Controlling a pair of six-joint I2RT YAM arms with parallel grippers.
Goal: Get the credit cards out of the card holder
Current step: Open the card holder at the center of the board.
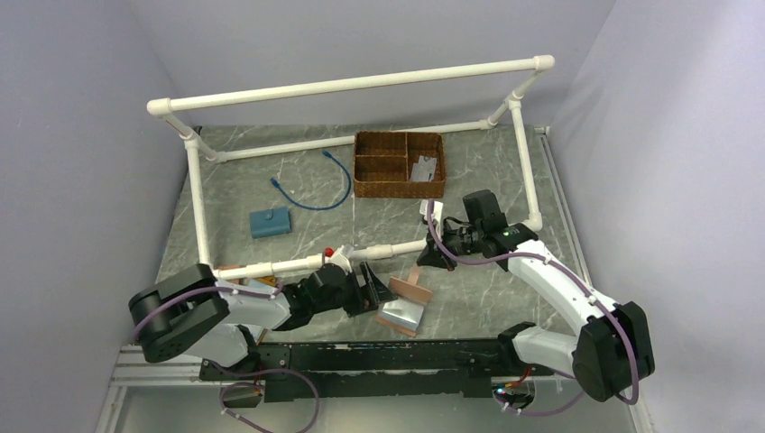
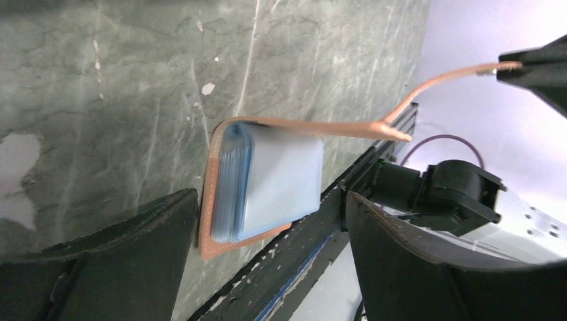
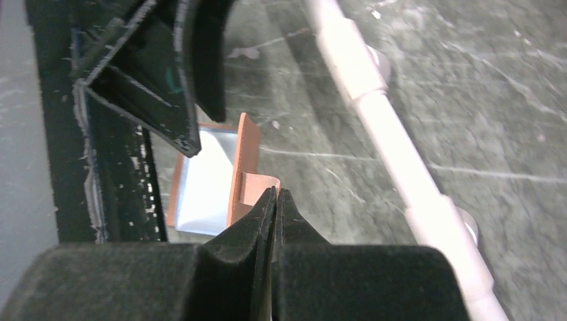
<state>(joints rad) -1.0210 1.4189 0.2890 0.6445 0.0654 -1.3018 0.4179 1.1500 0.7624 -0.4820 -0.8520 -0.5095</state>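
Holder position: card holder [image 1: 405,308] lies open on bench [image 1: 271,180] near the front edge, between both arms.
Right end effector [image 3: 275,195]: pinched closed on cover flap [image 3: 257,184], lifting it to expose the pockets.
Left end effector [image 2: 271,200]: spread wide, empty, straddling grey-blue pocket stack [image 2: 267,180].
Credit cards: none visible; presumably inside the pockets.

Right gripper [image 3: 275,195] came in from 6 o'clock, jaws pressed together, pinching the end of the card holder's [image 3: 204,184] reddish-brown flap. Holder lay open on the grey-green marble table [image 3: 481,87] at about 9 o'clock from the fingertips, grey-blue lining up, one leather wall upright. Left gripper [image 3: 200,130] sat at 11 o'clock just above the holder, black fingers apart. Black rail [image 3: 114,174] ran along 9 o'clock. White pipe [image 3: 374,114] crossed from 12 to 5 o'clock.
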